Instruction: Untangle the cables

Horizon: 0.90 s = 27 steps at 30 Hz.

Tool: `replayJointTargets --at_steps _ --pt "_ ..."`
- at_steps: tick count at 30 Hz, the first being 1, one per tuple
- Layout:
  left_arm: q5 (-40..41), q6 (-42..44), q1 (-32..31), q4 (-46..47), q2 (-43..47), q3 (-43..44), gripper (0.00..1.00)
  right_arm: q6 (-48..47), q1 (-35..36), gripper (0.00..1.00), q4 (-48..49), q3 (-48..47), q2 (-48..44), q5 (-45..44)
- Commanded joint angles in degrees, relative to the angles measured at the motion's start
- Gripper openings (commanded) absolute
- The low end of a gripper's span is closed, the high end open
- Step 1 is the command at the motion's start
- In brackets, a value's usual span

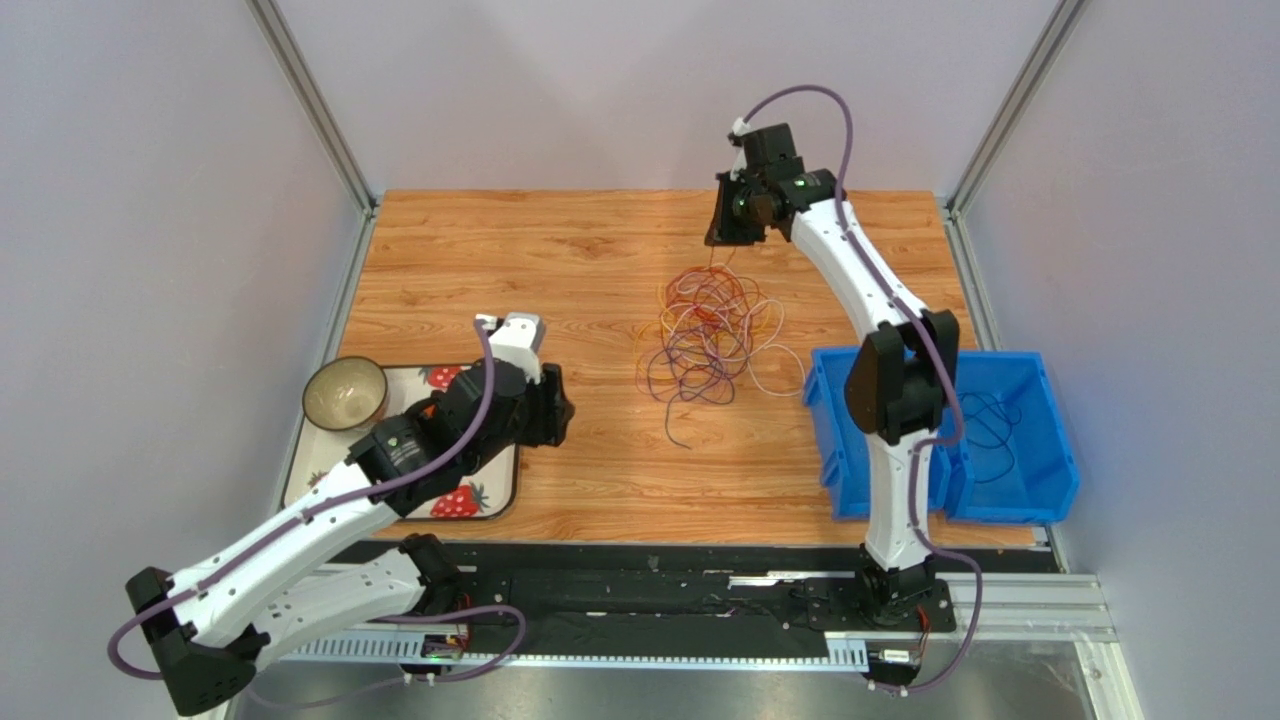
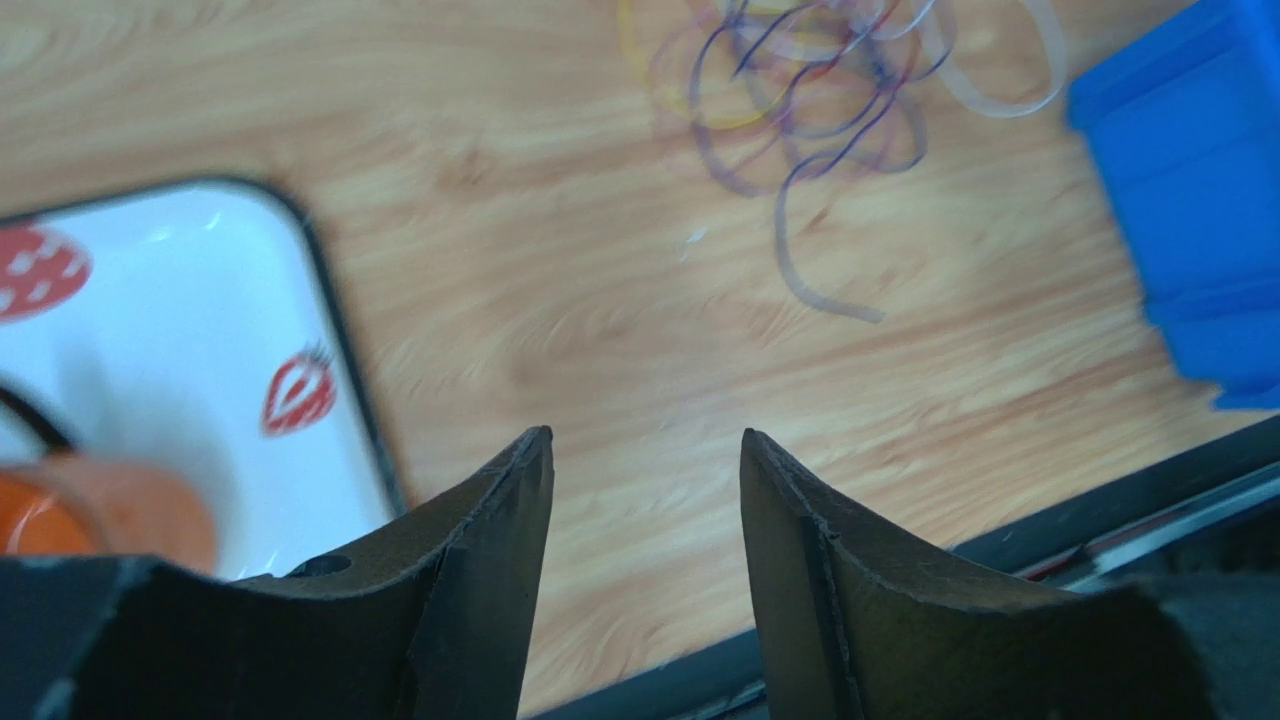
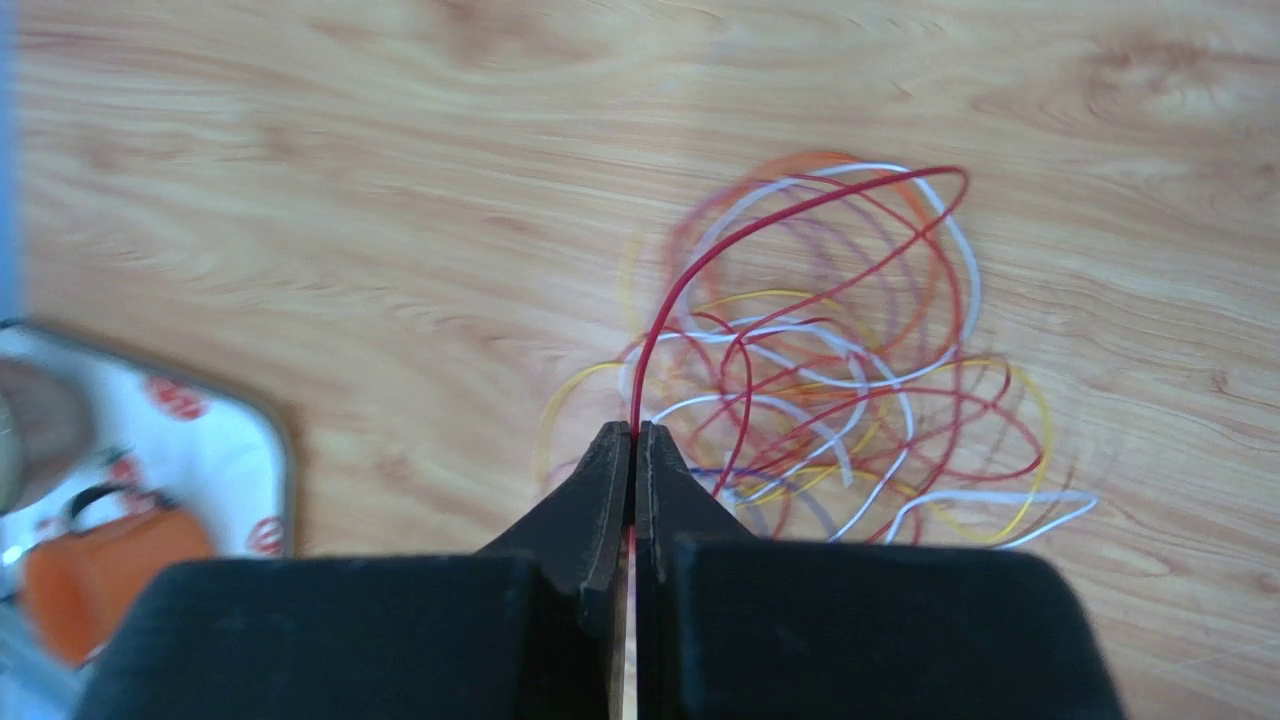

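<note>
Two arms, one tangle between them. The cables (image 1: 709, 333) lie in a loose heap of red, purple, white and yellow loops on the bare wood near the middle of the table, left of the blue bin (image 1: 999, 357).

The right gripper (image 3: 633, 435) sits at the far edge of that heap with its jaws pressed together on a single red cable (image 3: 781, 218). From the pinch, the strand climbs, arcs over the other loops and drops back in among them. The heap therefore lies on the near side of this hand, and the held strand's run points from the jaws back toward the pile.

The left gripper (image 2: 643, 443) hangs by the edge of the strawberry-print tray (image 2: 150, 345), jaws parted about halfway and holding nothing. The heap is ahead of it and to its right, well apart from its fingertips.

As I judge it, the coming move turns on drawing the red strand away from the heap, farther and upward (not across it), so the loop slides free rather than dragging the others along. The right arm is plainly the nearer; the left would have to reach in to pin the rest.
</note>
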State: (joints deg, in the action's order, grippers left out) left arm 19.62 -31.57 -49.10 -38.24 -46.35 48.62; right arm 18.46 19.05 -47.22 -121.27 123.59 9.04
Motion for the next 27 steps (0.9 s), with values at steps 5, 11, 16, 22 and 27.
replayJointTargets --at_steps 5,11,16,22,27 --pt "-7.6 10.6 -0.2 43.9 -16.3 2.4 0.62 6.3 3.4 0.00 3.4 6.7 -20.9 11.7" --pt "-9.8 11.5 -0.6 52.9 -26.9 9.2 0.62 7.6 5.3 0.00 3.2 13.6 -27.7 10.8" --pt "-10.7 16.3 -2.4 58.6 -31.2 10.6 0.62 8.5 5.3 0.00 2.7 15.7 -30.7 11.1" --pt "-9.3 18.6 -2.7 61.3 -35.7 10.1 0.61 8.8 5.3 0.00 0.1 10.2 -33.0 12.1" --pt "-7.5 20.3 -2.8 64.4 -40.2 10.4 0.70 10.5 5.2 0.00 -0.3 7.4 -35.4 14.9"
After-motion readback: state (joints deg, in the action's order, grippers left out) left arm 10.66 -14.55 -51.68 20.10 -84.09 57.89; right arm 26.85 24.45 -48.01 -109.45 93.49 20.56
